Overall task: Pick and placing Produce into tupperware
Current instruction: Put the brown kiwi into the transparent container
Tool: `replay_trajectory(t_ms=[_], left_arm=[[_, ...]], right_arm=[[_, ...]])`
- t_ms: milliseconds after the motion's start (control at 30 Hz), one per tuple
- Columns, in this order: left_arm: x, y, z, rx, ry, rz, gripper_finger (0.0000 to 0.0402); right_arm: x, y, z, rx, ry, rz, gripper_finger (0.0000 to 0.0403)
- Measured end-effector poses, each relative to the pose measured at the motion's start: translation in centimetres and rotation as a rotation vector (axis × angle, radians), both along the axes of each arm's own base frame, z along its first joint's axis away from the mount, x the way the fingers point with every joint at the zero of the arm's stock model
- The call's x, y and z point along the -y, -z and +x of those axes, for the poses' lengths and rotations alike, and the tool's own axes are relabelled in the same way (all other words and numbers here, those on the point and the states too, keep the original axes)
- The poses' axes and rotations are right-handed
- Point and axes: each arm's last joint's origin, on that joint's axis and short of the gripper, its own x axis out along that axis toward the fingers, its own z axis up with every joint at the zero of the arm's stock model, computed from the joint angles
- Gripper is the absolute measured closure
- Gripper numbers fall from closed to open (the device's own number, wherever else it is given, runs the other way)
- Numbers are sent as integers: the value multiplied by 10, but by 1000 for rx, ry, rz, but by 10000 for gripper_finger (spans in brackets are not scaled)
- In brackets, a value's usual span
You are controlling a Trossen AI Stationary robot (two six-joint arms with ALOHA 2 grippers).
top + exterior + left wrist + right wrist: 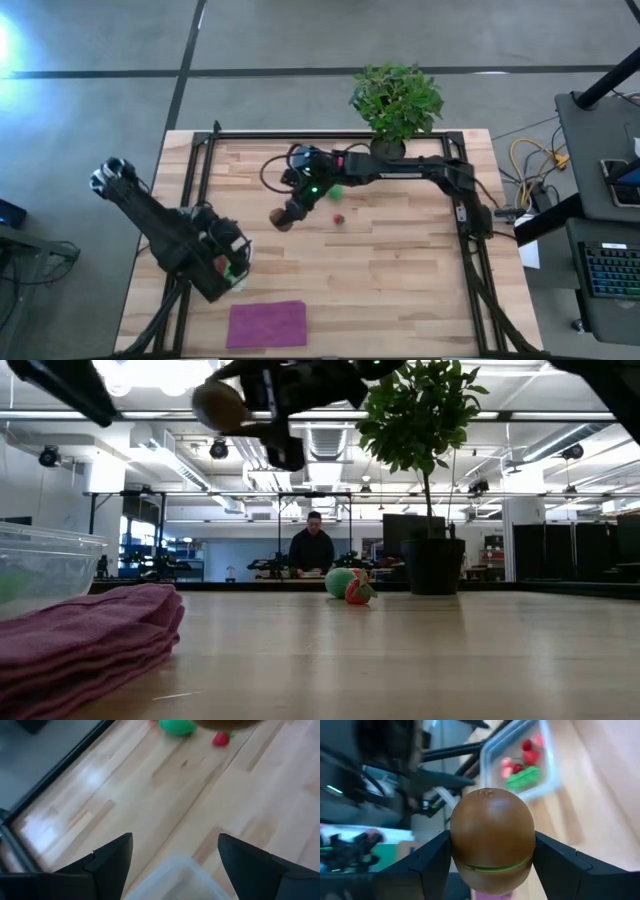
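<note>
A: Where is the brown kiwi-like piece (492, 840) found?

B: It is clamped between the two fingers of the right tool (287, 216), raised clear of the surface (400, 270), toward the far side and a little left of centre. In the low view it is seen high above the wood.

A: And the tupperware (232, 262)?

B: It is set at the near left of the surface, not far from the held kiwi. Several red pieces and a long green one (522, 777) are seen inside it from the right wrist view.

A: How is the left tool (225, 262) placed?

B: It is held just over the tupperware, with its fingers (112, 855) spread apart and nothing gripped; the container's clear rim is seen between them.

A: What is left loose on the surface?

B: A green round piece (334, 193) and a small red one (339, 218) are left just right of the right tool, close together. A folded purple cloth (267, 324) is laid at the near edge, beside the tupperware, and a potted plant (396, 101) is stood at the far edge.
</note>
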Motion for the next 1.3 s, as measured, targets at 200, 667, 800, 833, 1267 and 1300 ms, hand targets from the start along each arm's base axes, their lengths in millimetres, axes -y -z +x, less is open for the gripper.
replay_trajectory(t_ms=[200, 667, 800, 833, 1267, 1300], left_arm=[[25, 3, -9, -39, -2, 69, 123], [21, -21, -16, 129, 29, 66, 123], [5, -43, -27, 262, -7, -14, 123], [2, -48, -30, 281, 1, -19, 123], [-47, -67, -71, 476, -255, -530, 123], [-51, -67, -74, 508, -297, -581, 123]], right_arm=[[5, -11, 29, 67, -48, 75, 161], [15, 1, 58, 29, -51, 116, 160], [14, -2, 57, 42, -54, 110, 160], [14, -3, 57, 44, -54, 109, 160], [13, -8, 58, 97, -70, 80, 161], [13, -8, 58, 102, -70, 80, 161]])
